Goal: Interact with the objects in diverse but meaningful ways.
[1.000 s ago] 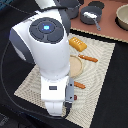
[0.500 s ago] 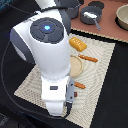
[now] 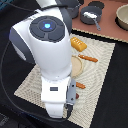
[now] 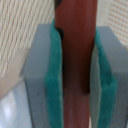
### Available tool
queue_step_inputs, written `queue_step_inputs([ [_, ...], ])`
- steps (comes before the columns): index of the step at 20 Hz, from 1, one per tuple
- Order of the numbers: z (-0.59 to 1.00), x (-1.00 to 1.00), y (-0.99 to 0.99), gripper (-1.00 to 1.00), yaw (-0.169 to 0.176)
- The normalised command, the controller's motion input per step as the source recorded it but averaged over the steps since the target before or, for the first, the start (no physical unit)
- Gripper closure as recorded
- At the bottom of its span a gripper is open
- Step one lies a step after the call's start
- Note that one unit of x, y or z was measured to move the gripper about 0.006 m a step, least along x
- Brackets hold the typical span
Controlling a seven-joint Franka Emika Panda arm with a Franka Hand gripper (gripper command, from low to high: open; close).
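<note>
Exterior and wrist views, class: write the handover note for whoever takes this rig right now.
Gripper: shut on a brown-red sausage, green pads pressing both sides. In the exterior view the gripper mostly hides the sausage, low over the woven mat.
On the mat: bread-like block, thin orange stick, tan plate.
Done: sausage grasped. Left: set it down somewhere sensible.

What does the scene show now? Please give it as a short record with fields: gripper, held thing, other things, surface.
gripper: gripper shut on a brown-red sausage, green pads pressing both its sides
arm: white arm hides the mat's middle in the exterior view
other things: yellow-orange ridged block; thin orange stick; round tan plate, partly hidden
surface: woven beige mat
behind the mat: grey pots
</note>
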Motion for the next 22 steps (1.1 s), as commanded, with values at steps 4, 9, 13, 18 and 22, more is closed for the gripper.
queue_step_inputs([
  [4, 0.96, 0.0, 0.12, 1.0, -0.114],
  [9, 0.72, 0.0, 0.39, 1.0, -0.048],
  [13, 0.49, 0.0, 0.74, 1.0, -0.027],
  [18, 0.31, -0.05, 0.86, 1.0, 0.0],
  [22, 0.19, -0.11, 0.86, 1.0, 0.0],
])
